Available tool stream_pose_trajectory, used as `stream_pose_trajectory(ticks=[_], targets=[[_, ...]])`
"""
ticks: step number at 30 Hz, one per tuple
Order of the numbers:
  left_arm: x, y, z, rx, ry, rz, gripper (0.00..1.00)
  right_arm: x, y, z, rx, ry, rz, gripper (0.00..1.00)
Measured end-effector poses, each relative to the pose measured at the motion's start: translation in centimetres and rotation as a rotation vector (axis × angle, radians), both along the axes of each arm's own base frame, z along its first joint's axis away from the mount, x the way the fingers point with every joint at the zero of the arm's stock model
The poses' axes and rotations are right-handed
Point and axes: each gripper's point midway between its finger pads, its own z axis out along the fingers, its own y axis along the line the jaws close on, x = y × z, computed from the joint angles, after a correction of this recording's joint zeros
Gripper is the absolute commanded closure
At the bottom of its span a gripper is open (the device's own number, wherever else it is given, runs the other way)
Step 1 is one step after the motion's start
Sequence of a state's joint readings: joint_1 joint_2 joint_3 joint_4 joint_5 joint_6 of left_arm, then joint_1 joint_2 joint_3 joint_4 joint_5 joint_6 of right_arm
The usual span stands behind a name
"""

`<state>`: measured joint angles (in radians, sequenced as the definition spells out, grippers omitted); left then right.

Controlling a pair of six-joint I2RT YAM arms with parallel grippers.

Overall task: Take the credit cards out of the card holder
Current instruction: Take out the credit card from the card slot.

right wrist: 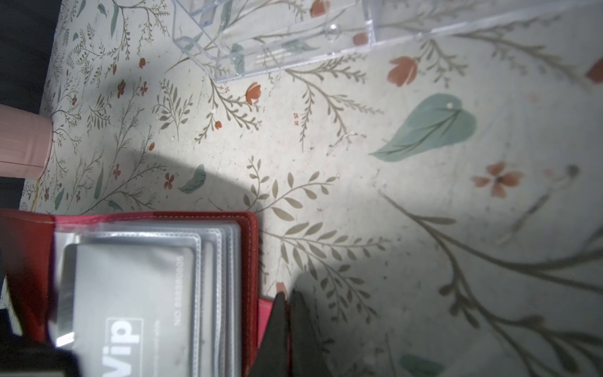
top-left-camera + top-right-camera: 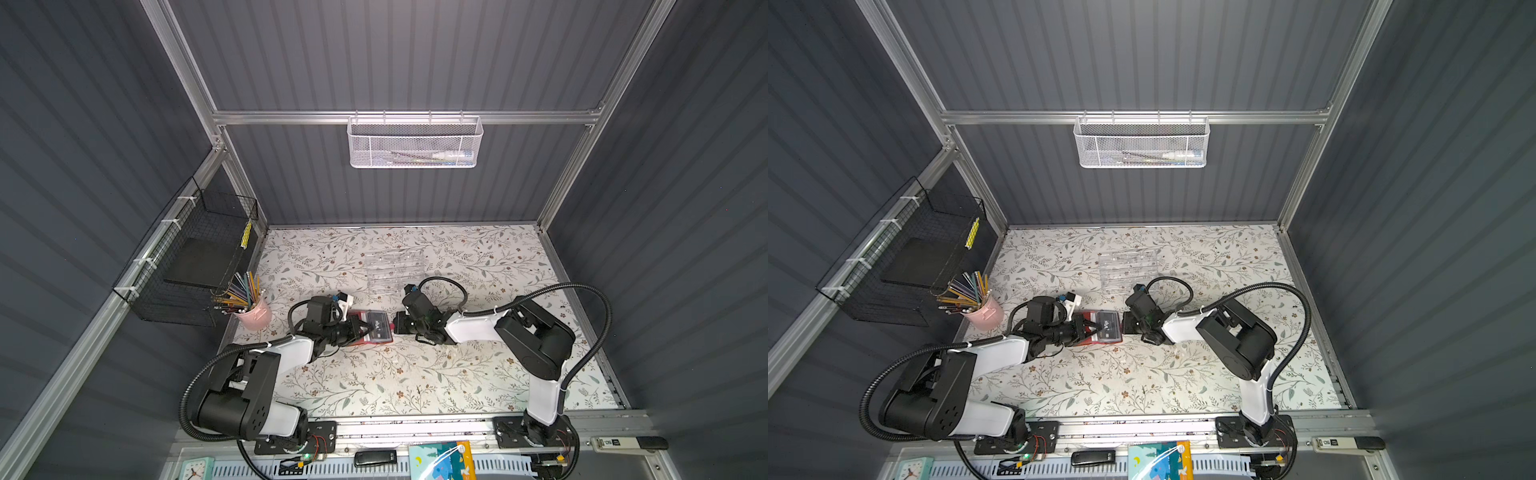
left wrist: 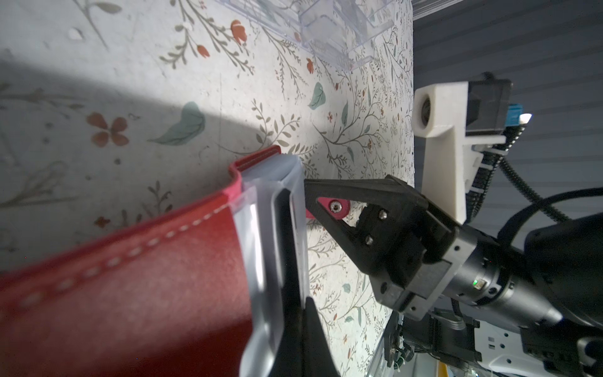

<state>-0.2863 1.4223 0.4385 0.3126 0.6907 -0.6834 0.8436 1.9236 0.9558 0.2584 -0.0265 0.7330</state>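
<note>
The red card holder [image 2: 371, 341] [image 2: 1100, 341] lies open on the floral table between my two grippers. A black "Vip" credit card [image 2: 379, 325] [image 1: 130, 310] shows in its top clear sleeve. My left gripper [image 2: 368, 328] [image 3: 303, 313] reaches in from the left, shut on the black card's edge at the sleeve's mouth. In the left wrist view the red cover [image 3: 146, 277] curves up beside the sleeves. My right gripper [image 2: 395, 328] [image 1: 287, 297] is shut on the holder's red strap tab [image 3: 337, 207] at its right edge. Any other card is hidden.
A clear acrylic organizer [image 2: 395, 270] stands just behind the holder. A pink cup of pencils [image 2: 253, 313] sits at the left, below a black wire basket [image 2: 199, 257]. A white mesh basket [image 2: 413, 141] hangs on the back wall. A black stick [image 2: 375, 458] lies on the front rail.
</note>
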Motion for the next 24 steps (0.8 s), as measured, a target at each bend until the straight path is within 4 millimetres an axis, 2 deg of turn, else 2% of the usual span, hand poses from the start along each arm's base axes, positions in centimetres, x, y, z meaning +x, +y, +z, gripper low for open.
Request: stream_pose_trajectory(ticks=[12,19,24], targets=[[0.0,0.2,0.5,0.003,-0.018,0.0,1.0,0.4,-0.7,-0.2,0.041,0.016,0.003,1.0],[0.0,0.4,0.5,0.007,-0.021,0.002,1.0,1.5,-3.0,-0.2,0.043,0.015,-0.046,1.0],[0.0,0.5,0.5,0.007,-0.021,0.003,1.0,1.9,-3.6,-0.2,0.041,0.012,-0.057,1.0]])
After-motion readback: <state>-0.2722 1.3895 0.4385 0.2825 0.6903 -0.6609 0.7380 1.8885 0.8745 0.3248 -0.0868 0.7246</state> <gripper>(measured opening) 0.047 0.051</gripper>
